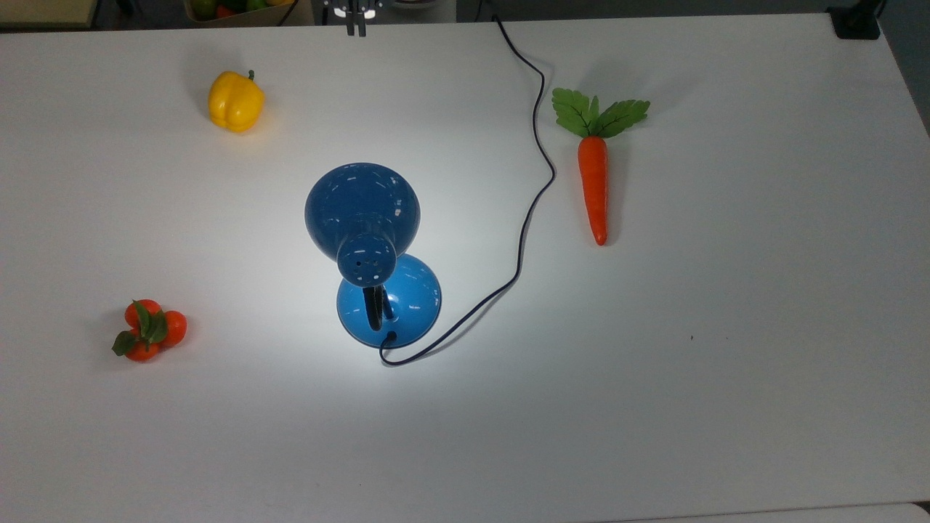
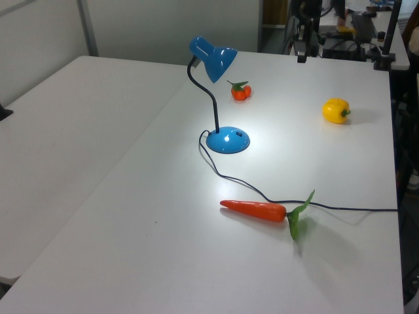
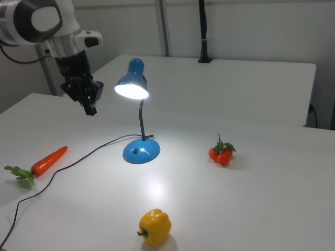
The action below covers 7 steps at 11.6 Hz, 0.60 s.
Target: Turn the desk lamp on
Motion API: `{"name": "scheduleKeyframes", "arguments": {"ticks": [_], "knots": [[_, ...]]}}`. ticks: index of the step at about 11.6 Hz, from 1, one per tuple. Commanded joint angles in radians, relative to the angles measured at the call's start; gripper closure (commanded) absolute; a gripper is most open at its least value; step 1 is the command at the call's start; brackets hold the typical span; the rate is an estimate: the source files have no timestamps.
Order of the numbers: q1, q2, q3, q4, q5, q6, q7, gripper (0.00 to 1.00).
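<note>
The desk lamp (image 1: 362,207) stands mid-table, glossy blue with a dome shade, its round base (image 1: 403,305) just below the shade in the top view. It is lit: the shade's mouth (image 3: 132,90) glows and a bright pool lies on the table around the base (image 2: 228,140). A thin black cord (image 1: 534,181) runs from the base to the top view's top edge. My gripper (image 1: 356,29) hangs slightly open and holds nothing at that top edge, well away from the lamp. In the right view the gripper (image 3: 91,110) is raised to the lamp's left.
A yellow pepper (image 1: 235,102) lies at the top view's upper left, a tomato cluster (image 1: 147,330) at its lower left, and a carrot (image 1: 593,181) to the cord's right. A black post (image 3: 203,31) stands on the far table in the right view.
</note>
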Motion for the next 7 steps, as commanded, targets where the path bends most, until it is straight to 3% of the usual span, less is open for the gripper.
{"name": "scheduleKeyframes", "arguments": {"ticks": [1, 2, 3, 4, 7], "knots": [[-0.025, 0.011, -0.007, 0.036, 0.009, -0.031, 0.004, 0.49], [-0.028, 0.011, -0.007, 0.036, 0.009, -0.031, 0.005, 0.15], [-0.029, 0.011, -0.008, 0.036, 0.008, -0.031, 0.005, 0.06], [-0.029, 0.008, -0.007, 0.036, 0.005, -0.034, 0.014, 0.0], [-0.028, 0.002, -0.007, 0.037, 0.003, -0.054, 0.014, 0.0]]}}
